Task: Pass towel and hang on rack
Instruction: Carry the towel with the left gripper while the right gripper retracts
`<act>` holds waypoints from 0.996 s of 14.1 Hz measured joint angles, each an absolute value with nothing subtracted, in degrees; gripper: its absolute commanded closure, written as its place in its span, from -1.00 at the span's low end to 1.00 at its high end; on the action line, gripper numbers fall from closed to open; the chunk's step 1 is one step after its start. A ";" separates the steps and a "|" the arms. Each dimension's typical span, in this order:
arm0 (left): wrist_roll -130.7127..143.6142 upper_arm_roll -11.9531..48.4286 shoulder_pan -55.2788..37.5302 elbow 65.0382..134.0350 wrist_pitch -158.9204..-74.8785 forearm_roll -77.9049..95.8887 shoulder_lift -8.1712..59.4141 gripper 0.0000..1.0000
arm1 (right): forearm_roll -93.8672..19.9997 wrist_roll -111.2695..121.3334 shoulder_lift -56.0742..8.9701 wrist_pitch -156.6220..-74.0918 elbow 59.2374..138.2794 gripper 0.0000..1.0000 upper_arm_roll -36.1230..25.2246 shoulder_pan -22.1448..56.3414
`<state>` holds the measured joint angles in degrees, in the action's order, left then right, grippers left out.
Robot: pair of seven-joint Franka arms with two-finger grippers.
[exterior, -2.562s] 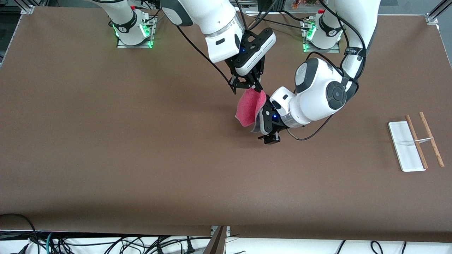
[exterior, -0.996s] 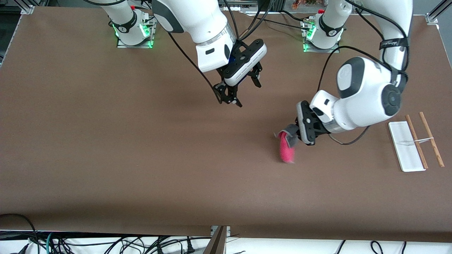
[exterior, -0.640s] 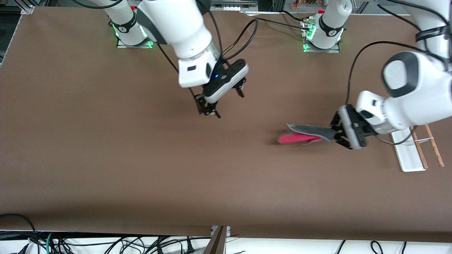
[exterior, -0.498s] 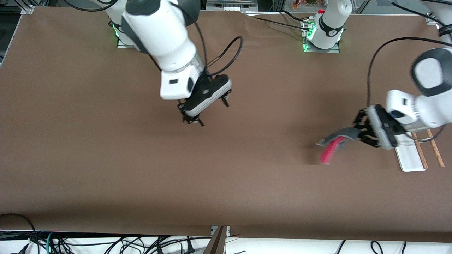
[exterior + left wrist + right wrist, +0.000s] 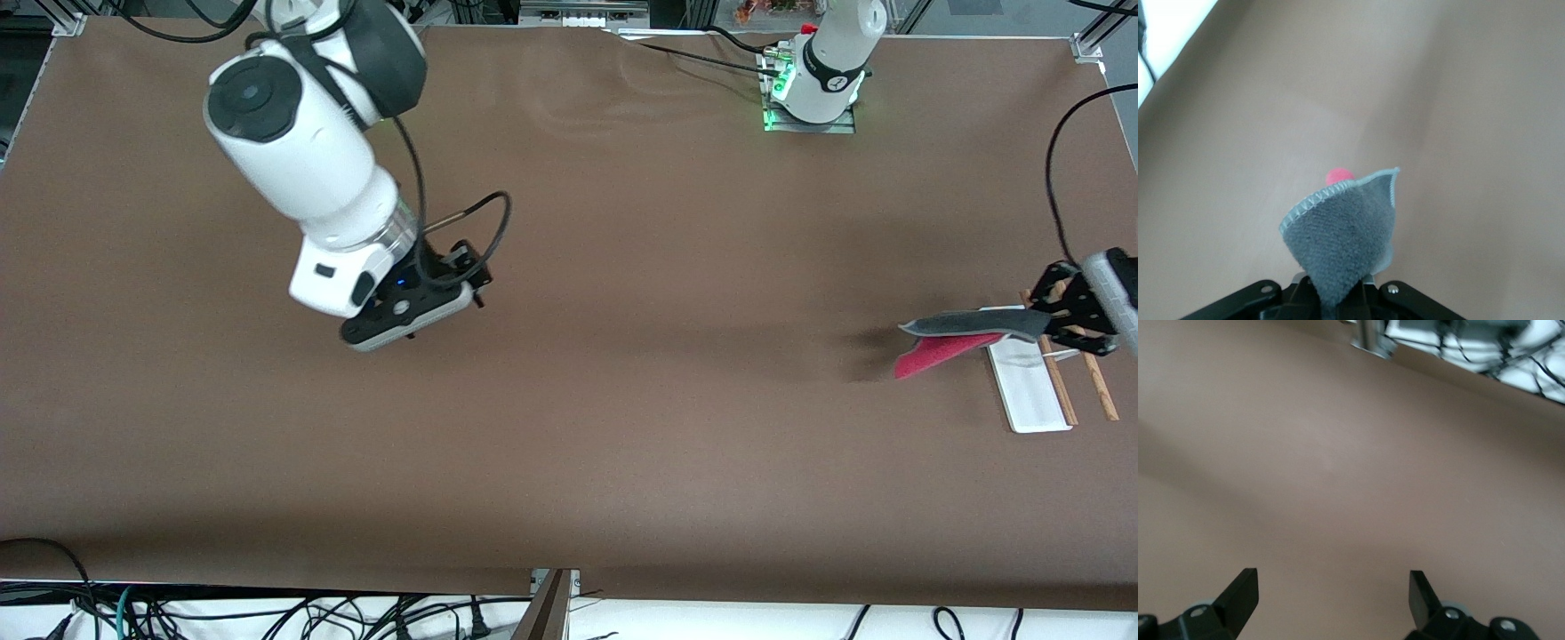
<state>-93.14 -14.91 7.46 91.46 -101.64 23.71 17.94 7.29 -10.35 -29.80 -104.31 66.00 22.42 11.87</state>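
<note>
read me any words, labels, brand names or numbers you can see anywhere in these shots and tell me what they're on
No text can be read in any view.
Right arm: no marking legible on its white housing.
Left arm's base: a small round mark on its dark collar, too small to read.
Towel, rack, table: no lettering on any of them.

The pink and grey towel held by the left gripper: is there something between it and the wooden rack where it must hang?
Nothing visible does. The left gripper is shut on the fuzzy pink and grey towel, over the white base of the wooden-rod rack. The right gripper waits, open, over bare table toward the right arm's end.
</note>
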 measured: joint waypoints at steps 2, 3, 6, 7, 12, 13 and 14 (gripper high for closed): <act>-97.64 -14.89 11.76 88.64 -99.87 23.69 20.61 1.00 | 7.09 -10.76 -29.33 -100.59 65.96 -1.00 22.21 8.65; -100.09 -14.83 13.53 86.80 -99.54 23.70 22.50 1.00 | 7.08 -10.83 -28.66 -98.92 66.03 -1.00 21.81 6.76; -104.75 -14.69 17.41 82.24 -99.09 24.59 27.78 1.00 | 6.94 -10.81 -24.51 -97.24 68.28 -1.00 16.37 2.32; -106.39 -14.65 18.40 81.15 -99.01 25.28 29.04 1.00 | 6.84 -10.77 -22.82 -97.10 69.37 -1.00 13.83 1.71; -112.14 -14.56 24.42 73.92 -97.48 27.36 34.32 1.00 | 6.58 -10.73 -16.00 -94.55 74.57 -1.00 5.04 0.83; -112.97 -14.52 25.68 72.99 -97.21 27.37 35.00 1.00 | 6.58 -10.39 -15.11 -92.85 75.07 -1.00 4.46 0.30; -114.09 -14.50 26.77 72.44 -97.09 27.37 35.46 1.00 | 6.58 -9.99 -14.28 -91.03 75.48 -1.00 4.28 -0.43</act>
